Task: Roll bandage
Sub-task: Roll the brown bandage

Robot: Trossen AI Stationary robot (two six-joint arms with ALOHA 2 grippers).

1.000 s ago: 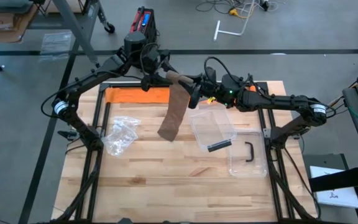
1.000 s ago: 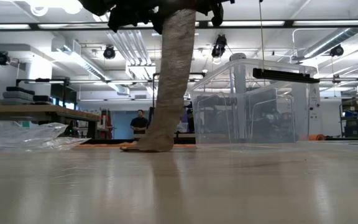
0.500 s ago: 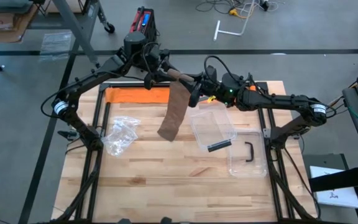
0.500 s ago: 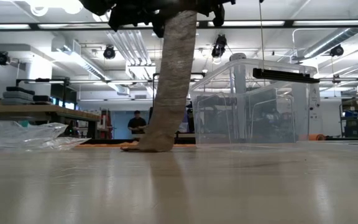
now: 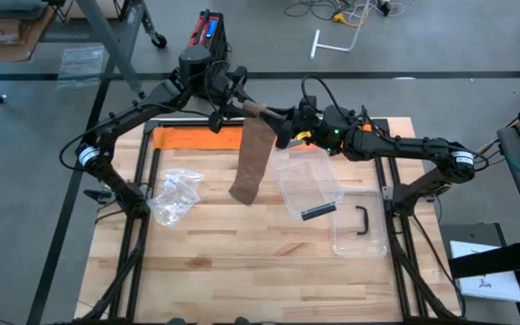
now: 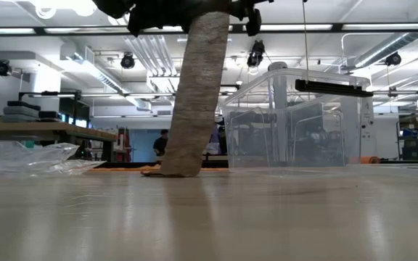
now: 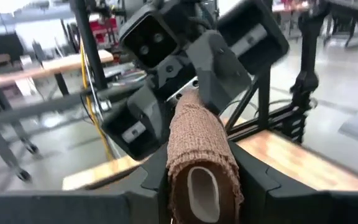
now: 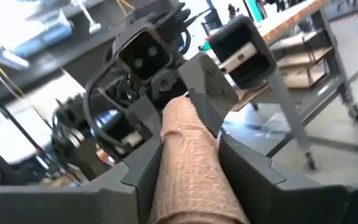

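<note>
A brown bandage roll [image 5: 262,112] hangs level in the air above the table's far middle, with my two grippers meeting it end to end. My left gripper [image 5: 246,108] comes from the left and is shut on the roll's left end. My right gripper [image 5: 281,121] comes from the right and is shut on its right end. A loose strip [image 5: 252,158] hangs from the roll and slants down toward the near left. The strip's lower end [image 6: 170,171] rests bunched on the wooden table [image 5: 269,271]. My left gripper pinches the roll's left end [image 7: 180,146] between its two fingers [image 7: 153,182], one on each side. The fingers lie level along the roll, and its hollow core [image 7: 201,188] faces back between them. The roll is clear of the table. My right gripper has the roll's right end [image 8: 188,155] between its two fingers [image 8: 244,171], which lie against its sides. It reaches in level from the table's right, along the roll. The roll is lifted clear, and the strip hangs below it.
A clear plastic box [image 5: 310,185] stands right of the strip, with its lid [image 5: 361,227] nearer the right edge. A crumpled clear bag [image 5: 175,195] lies at the left. An orange strip [image 5: 197,137] lies along the far left edge. The near half of the table shows bare wood.
Both grippers have stayed in place and rolled about the roll's axis, turning the roll. The hanging strip, bent near its foot a second ago, now runs straighter from the roll down to the table. Its lower end has stayed where it was.
</note>
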